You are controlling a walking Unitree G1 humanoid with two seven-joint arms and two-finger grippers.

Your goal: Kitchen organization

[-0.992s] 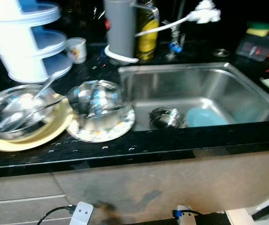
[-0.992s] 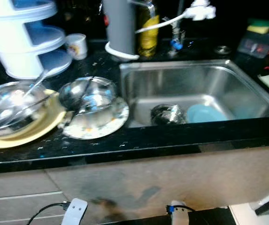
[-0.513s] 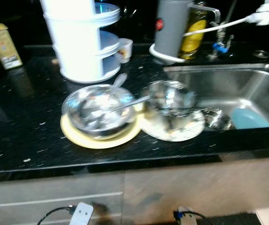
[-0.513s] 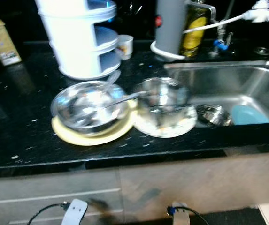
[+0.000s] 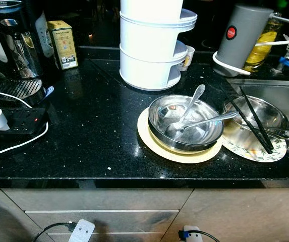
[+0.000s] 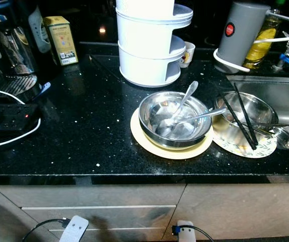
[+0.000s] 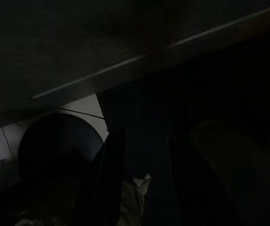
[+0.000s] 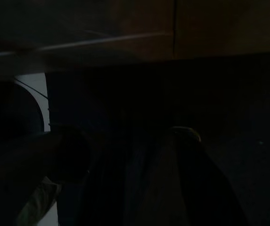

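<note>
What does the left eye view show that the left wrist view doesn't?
Left eye: the black countertop, with a steel bowl holding two spoons on a yellow plate, and a white tiered rack behind. Left wrist: the left gripper, jaws apart, in deep shade. Shared, probably: the cabinet front below the counter.

Dishes counted on the black counter.
There were two steel bowls (image 5: 185,122) (image 5: 257,115), two plates (image 5: 152,142) (image 5: 265,151), two spoons (image 5: 192,103) (image 5: 212,119) and two black chopsticks (image 5: 250,122).
</note>
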